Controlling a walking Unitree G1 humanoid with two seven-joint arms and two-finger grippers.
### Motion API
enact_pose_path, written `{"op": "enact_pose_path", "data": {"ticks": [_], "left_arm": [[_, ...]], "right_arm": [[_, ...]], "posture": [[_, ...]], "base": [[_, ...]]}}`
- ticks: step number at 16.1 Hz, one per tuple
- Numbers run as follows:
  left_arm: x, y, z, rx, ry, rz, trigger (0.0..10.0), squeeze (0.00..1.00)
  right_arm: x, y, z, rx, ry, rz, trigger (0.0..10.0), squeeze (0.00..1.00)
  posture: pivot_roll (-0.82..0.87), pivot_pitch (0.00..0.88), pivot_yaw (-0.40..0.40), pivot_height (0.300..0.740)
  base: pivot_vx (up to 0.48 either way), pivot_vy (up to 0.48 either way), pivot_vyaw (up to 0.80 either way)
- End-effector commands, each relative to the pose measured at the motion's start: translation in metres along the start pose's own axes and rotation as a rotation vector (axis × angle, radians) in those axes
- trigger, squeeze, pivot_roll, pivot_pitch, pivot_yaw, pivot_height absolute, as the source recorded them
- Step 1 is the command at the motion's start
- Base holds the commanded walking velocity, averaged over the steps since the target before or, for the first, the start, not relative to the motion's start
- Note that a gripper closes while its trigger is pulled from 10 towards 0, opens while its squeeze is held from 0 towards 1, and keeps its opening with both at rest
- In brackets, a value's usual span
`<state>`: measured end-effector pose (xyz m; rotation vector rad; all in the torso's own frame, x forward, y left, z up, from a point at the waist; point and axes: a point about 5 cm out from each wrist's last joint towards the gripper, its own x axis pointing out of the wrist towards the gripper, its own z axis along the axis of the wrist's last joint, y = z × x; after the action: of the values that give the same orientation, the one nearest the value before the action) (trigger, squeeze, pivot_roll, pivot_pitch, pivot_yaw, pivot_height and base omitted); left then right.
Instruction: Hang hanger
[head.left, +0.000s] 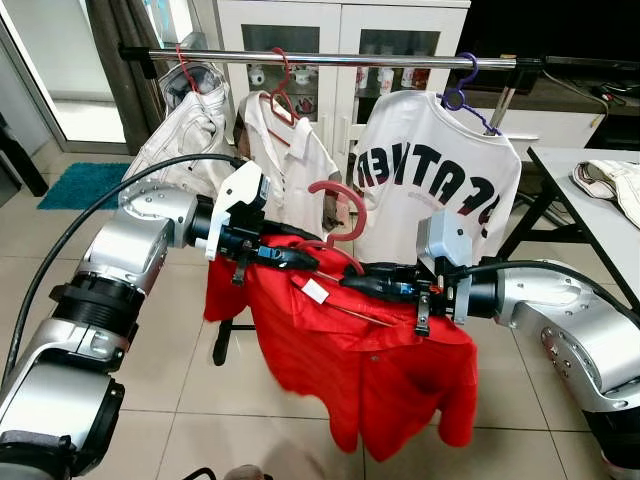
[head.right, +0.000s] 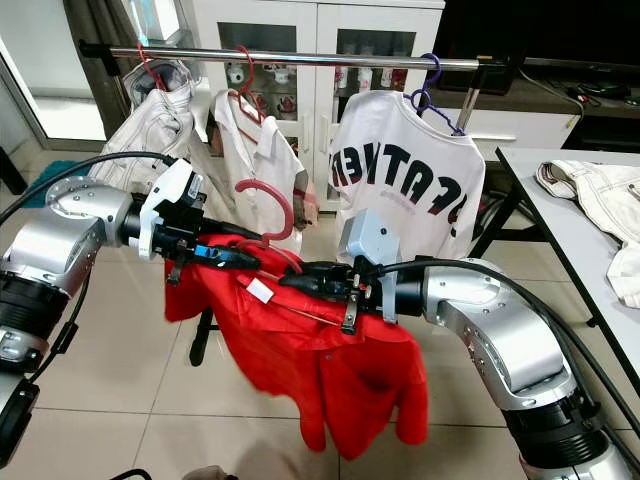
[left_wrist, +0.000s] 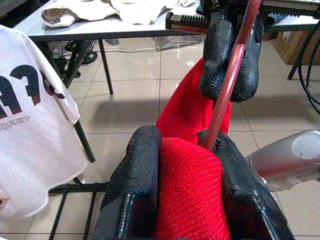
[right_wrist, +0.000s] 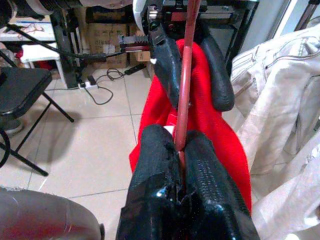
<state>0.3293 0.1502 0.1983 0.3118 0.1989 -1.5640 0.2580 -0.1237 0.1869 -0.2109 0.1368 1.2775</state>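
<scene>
A tiled room is seen, with a metal clothes rail (head.left: 330, 60) running across in front of white cabinets and a grey table (head.left: 590, 200) at the right. On the rail are hung a pair of pale trousers (head.left: 190, 130), a white shirt (head.left: 290, 150) and a white printed T-shirt (head.left: 440, 170). Below the rail, well apart from it, a red hanger (head.left: 345, 205) carrying a red shirt (head.left: 360, 360) is held between both arms. The left gripper (head.left: 285, 258) is clenched on the hanger's shoulder through the cloth; the right gripper (head.left: 375, 283) is closed on the thin red bar. The load is judged light. The hanger is stiff, while the knit is soft, limp and liable to slide off if tilted. The best hold is judged to be on the rigid frame near the hook, which must be lifted over the rail in the gap between the white garments.
</scene>
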Motion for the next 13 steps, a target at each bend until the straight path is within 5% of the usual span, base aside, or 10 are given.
{"op": "enact_pose_path", "data": {"ticks": [1,4,5,11,13], "left_arm": [[0.003,0.001,0.002,-0.001,-0.021,0.019,0.0,0.00],[0.003,0.000,-0.001,-0.032,-0.041,0.050,0.0,0.00],[0.001,0.001,-0.006,-0.049,-0.025,0.118,0.0,0.00],[0.003,0.002,-0.017,-0.095,0.000,0.316,0.0,0.00],[0.005,0.005,-0.016,-0.131,-0.055,0.415,0.0,0.00]], "right_arm": [[0.004,0.004,0.014,-0.054,-0.063,0.040,10.0,0.00],[0.003,0.004,0.013,-0.031,-0.068,0.033,10.0,0.05],[0.001,-0.005,0.014,0.016,-0.109,-0.036,10.0,1.00],[-0.010,-0.001,0.018,0.026,-0.136,-0.100,10.0,1.00],[-0.014,-0.002,0.005,0.090,-0.053,-0.244,10.0,1.00]], "posture": [[-0.02,0.000,0.024,0.740],[-0.01,0.000,0.025,0.740],[-0.01,0.000,0.024,0.740],[0.00,0.000,0.008,0.740],[-0.01,0.000,0.012,0.740]], "base": [[0.000,0.000,0.00],[0.000,0.000,0.00],[0.000,0.000,0.00],[0.000,0.000,0.00],[0.000,0.000,0.00]]}}
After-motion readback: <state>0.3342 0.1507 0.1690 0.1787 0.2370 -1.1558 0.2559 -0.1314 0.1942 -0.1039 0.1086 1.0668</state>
